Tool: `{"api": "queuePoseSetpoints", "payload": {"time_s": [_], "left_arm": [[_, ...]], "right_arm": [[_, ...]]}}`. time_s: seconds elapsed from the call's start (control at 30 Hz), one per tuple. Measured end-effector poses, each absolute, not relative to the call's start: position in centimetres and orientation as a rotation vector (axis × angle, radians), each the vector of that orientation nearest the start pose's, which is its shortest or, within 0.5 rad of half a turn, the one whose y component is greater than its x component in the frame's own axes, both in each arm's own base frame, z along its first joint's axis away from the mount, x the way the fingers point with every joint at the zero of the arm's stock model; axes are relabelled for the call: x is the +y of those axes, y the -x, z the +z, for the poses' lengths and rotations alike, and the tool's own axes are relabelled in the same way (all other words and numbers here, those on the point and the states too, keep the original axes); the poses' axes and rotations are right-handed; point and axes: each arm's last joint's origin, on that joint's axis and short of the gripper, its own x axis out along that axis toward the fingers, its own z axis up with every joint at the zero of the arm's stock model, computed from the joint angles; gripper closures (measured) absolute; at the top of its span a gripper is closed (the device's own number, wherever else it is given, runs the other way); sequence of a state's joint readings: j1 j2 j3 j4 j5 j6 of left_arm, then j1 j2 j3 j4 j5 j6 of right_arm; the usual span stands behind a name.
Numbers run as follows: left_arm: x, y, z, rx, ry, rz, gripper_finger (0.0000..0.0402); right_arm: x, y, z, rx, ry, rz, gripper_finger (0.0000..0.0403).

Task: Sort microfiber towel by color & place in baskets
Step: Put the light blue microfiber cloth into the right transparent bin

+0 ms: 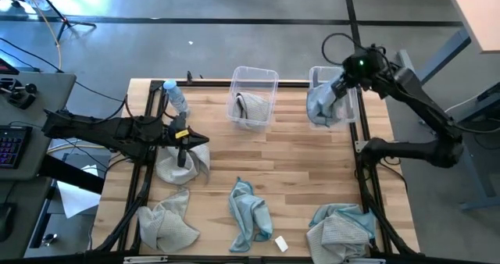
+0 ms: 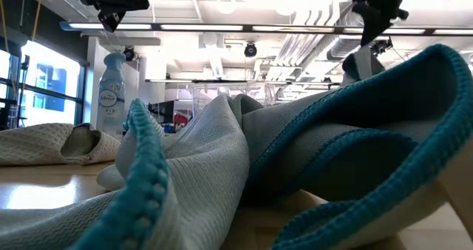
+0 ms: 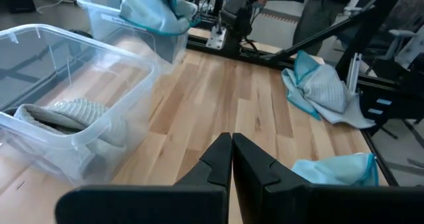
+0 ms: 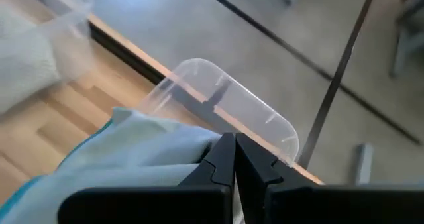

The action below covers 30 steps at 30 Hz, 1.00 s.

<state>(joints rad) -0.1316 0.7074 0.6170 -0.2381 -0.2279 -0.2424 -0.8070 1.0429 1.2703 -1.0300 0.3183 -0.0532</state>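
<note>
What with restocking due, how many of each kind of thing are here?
towels: 6, counting the near-right heap as one
baskets: 2
bottle: 1
white block: 1
Total: 10
</note>
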Motion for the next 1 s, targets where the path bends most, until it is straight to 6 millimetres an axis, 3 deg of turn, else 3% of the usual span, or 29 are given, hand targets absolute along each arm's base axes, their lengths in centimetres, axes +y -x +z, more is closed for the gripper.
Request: {"api": "queuePoseSetpoints", "payload": {"time_s": [0.2,0.43,0.77,1.0], "left_arm": [[-1.4,-15.9,28.1,0.311,0.181,0.134,0.0401],[-1.4,-15.9,28.1,0.314,0.191,0.137,0.0402],[-1.4,-15.9,28.1,0.315,0.186,0.137,0.0401],[-1.4,-15.9,28.1,0.316,0.171,0.136,0.0401]], "right_arm": [[-16.2,-11.3,37.7,0.731,-0.252,-1.162,0.0403],[-17.1,-11.5,38.8,0.558,-0.240,-1.276,0.0403],[-15.8,-11.2,37.0,0.832,-0.254,-1.004,0.0403],[-17.0,-12.3,35.1,0.962,-0.317,-0.910,0.0403]]}}
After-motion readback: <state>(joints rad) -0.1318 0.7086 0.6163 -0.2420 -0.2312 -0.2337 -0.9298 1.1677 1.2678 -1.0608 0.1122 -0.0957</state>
